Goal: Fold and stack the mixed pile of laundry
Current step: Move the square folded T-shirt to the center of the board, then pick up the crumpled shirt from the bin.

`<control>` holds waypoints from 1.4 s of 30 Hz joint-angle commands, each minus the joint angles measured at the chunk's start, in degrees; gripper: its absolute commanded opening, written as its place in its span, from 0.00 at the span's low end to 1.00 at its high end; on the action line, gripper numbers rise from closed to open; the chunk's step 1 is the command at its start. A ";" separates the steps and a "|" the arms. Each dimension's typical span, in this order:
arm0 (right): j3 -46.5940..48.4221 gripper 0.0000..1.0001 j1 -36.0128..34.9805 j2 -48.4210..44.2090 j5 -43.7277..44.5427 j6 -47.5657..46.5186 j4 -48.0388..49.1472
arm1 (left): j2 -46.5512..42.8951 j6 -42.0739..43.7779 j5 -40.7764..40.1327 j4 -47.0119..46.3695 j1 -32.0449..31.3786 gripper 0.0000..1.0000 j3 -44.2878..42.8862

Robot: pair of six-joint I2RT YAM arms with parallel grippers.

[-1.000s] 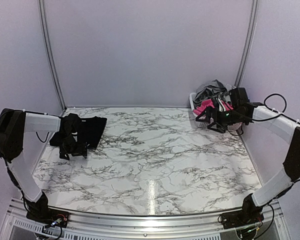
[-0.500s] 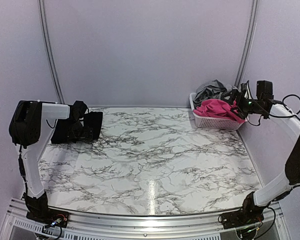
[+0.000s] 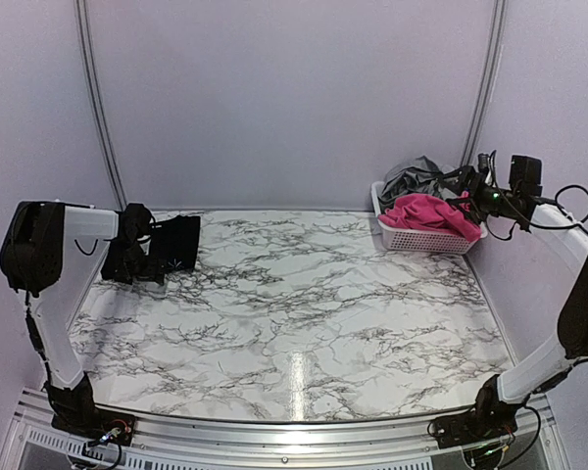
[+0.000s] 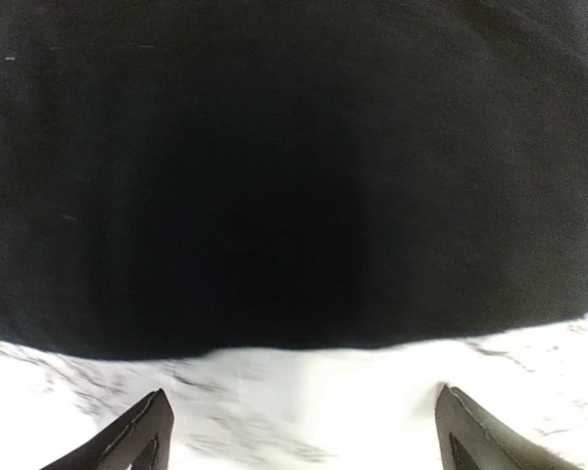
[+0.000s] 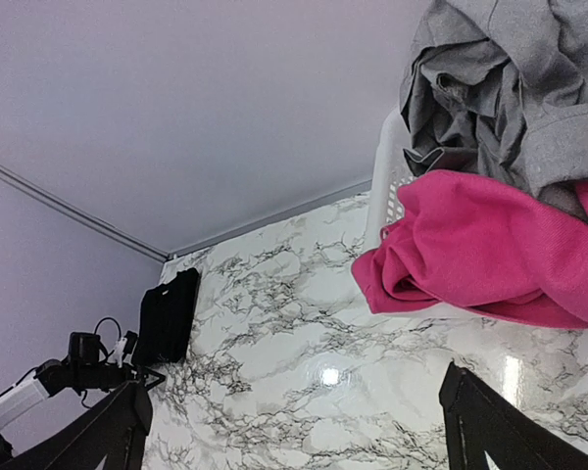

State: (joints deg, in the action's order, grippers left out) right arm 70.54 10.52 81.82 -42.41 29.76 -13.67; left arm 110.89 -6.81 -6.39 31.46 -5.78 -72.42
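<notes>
Left gripper (image 4: 299,436) is hovering low at the table's far left, jaws spread and empty, just short of the black cloth (image 3: 181,243) lying on the marble table (image 3: 304,313). Right arm is reaching high at the far right, with the right gripper (image 5: 299,431) gaping wide beside the white basket (image 5: 384,186), where the pink piece (image 5: 490,255) and grey trousers (image 5: 490,78) are spilling over.

Cloth (image 3: 179,245) lies far left on table (image 3: 304,313); basket (image 3: 421,240) in far right corner, garments (image 3: 426,208) heaped in it, spilling over rim
</notes>
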 commanded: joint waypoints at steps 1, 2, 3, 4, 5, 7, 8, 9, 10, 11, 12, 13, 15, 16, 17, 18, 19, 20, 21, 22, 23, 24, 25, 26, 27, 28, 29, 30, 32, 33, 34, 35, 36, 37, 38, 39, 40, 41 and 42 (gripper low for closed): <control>0.59 0.98 0.29 -1.42 -0.34 -4.46 0.72 | 2.91 6.04 -5.07 4.21 3.50 0.96 -1.68; 1.34 0.99 0.29 -1.24 0.44 -6.02 -0.57 | 3.83 6.47 -5.30 4.07 3.65 0.96 -2.86; 2.09 0.98 0.31 -1.15 1.26 -7.69 -1.91 | 5.04 7.80 -5.73 4.04 3.67 0.96 -4.10; 2.87 0.99 0.29 -1.06 2.07 -9.42 -3.26 | 6.21 8.73 -6.40 4.07 3.63 0.96 -5.83; 3.74 0.98 0.29 -0.97 2.90 -10.92 -4.97 | 7.24 9.69 -6.92 3.94 3.63 0.96 -7.36; 5.33 0.99 0.29 -0.68 4.03 -13.49 -6.87 | 9.42 11.36 -6.78 3.89 3.67 0.96 -11.30; 5.87 0.98 0.29 -0.58 4.48 -14.44 -7.57 | 10.44 11.92 -6.84 3.87 3.65 0.96 -13.12; 6.24 0.99 0.28 -0.41 4.93 -15.20 -8.08 | 11.48 12.29 -6.99 3.85 3.69 0.96 -14.84; 6.58 0.99 0.29 -0.21 5.45 -15.75 -8.43 | 12.54 12.75 -7.07 3.95 3.75 0.96 -16.60; 6.81 0.99 0.29 0.01 5.94 -16.09 -8.61 | 13.54 12.97 -7.10 3.98 3.70 0.96 -17.97; 7.12 0.99 0.29 0.23 6.21 -16.46 -8.83 | 14.19 12.94 -7.09 4.03 3.71 0.96 -19.11; 7.60 0.98 0.29 0.67 6.65 -16.81 -9.16 | 14.76 12.84 -7.09 4.01 3.74 0.96 -19.92; 8.95 0.99 0.29 1.67 8.05 -18.01 -10.20 | 15.05 12.20 -6.57 3.58 3.73 0.96 -21.03; 9.85 0.99 0.29 2.32 8.86 -18.66 -10.81 | 15.26 11.95 -6.74 3.24 3.76 0.96 -21.39; 10.71 0.98 0.29 2.98 9.94 -19.46 -11.43 | 15.59 11.73 -6.47 3.24 3.70 0.96 -22.27; 11.79 0.98 0.29 3.70 11.11 -20.15 -12.04 | 15.75 11.11 -4.77 3.76 3.65 0.96 -23.16; 12.98 0.99 0.29 4.42 12.40 -21.30 -12.68 | 15.14 10.31 -2.74 3.93 3.56 0.97 -23.27; 14.49 0.98 0.29 5.53 14.02 -22.65 -13.37 | 13.68 9.34 -1.80 3.90 3.13 0.97 -22.44; 16.29 0.98 0.29 6.61 16.24 -23.96 -14.11 | 11.45 8.30 -0.73 3.43 2.51 0.98 -21.09; 18.24 0.99 0.29 7.77 18.27 -25.40 -14.96 | 9.14 7.42 0.80 2.65 1.78 0.99 -19.28; 21.33 0.99 0.29 9.27 20.17 -26.70 -15.77 | 6.44 5.38 2.77 1.88 0.57 0.99 -17.42; 23.67 0.98 0.29 10.95 21.82 -28.28 -16.67 | 3.07 4.64 3.94 1.36 -0.64 0.99 -15.30; 25.94 0.99 0.29 12.69 23.36 -29.08 -17.29 | 0.96 4.20 4.08 1.07 -1.95 0.99 -14.01; 28.33 0.99 0.29 14.64 24.93 -29.57 -17.80 | -1.13 3.85 4.12 1.05 -3.36 0.99 -13.11; 30.49 0.99 0.29 16.46 26.36 -29.66 -18.04 | -2.99 3.60 4.42 1.03 -4.61 0.99 -12.43; 32.61 0.98 0.29 18.39 27.71 -29.62 -18.00 | -4.60 3.30 4.53 1.05 -6.00 0.99 -11.85; 34.47 0.98 0.28 20.21 28.35 -29.66 -17.67 | -5.96 2.61 4.23 1.02 -7.15 0.99 -11.38; 36.48 0.98 0.21 22.08 28.73 -29.67 -17.36 | -7.04 2.13 4.24 1.04 -8.09 0.99 -10.88; 40.80 0.95 -0.20 26.15 28.94 -29.67 -17.01 | -8.77 0.45 4.82 1.02 -9.33 0.99 -9.99; 43.38 0.94 -0.78 28.52 29.37 -30.94 -16.98 | -9.38 -0.20 5.14 0.95 -9.79 0.99 -9.54; 46.00 0.94 -1.63 30.91 30.59 -32.16 -17.16 | -9.78 -0.69 5.52 1.01 -10.16 0.99 -9.11; 49.05 0.94 -3.17 33.43 32.87 -33.69 -17.82 | -10.08 -1.01 5.54 1.00 -10.43 0.99 -8.75; 52.73 0.94 -4.29 36.30 35.37 -35.06 -18.84 | -10.41 -1.51 5.63 0.98 -10.68 0.99 -8.40; 55.95 0.95 -5.15 38.97 37.97 -36.10 -19.70 | -10.66 -1.80 5.87 0.97 -10.80 0.99 -8.14; 58.58 0.96 -5.77 41.48 40.38 -36.31 -19.83 | -11.00 -1.99 5.94 1.01 -11.04 0.99 -7.87; 60.28 0.97 -6.27 44.31 41.86 -36.31 -19.51 | -11.29 -2.25 6.04 1.01 -11.14 0.99 -7.65; 62.29 0.98 -6.87 46.30 44.85 -36.88 -19.19 | -11.61 -2.39 6.12 0.97 -11.18 0.99 -7.38; 63.82 0.98 -7.72 48.42 46.98 -38.01 -18.91 | -11.96 -2.49 6.13 0.97 -11.25 0.99 -7.28; 65.04 0.99 -8.39 50.30 48.39 -38.86 -18.56 | -12.18 -2.58 6.13 1.05 -11.29 0.99 -7.15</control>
State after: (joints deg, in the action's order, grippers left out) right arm 129.51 5.26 125.73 -4.82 -4.58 -31.14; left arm 100.12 -7.62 -1.13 31.99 -16.91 -80.42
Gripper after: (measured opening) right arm 0.981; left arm 0.989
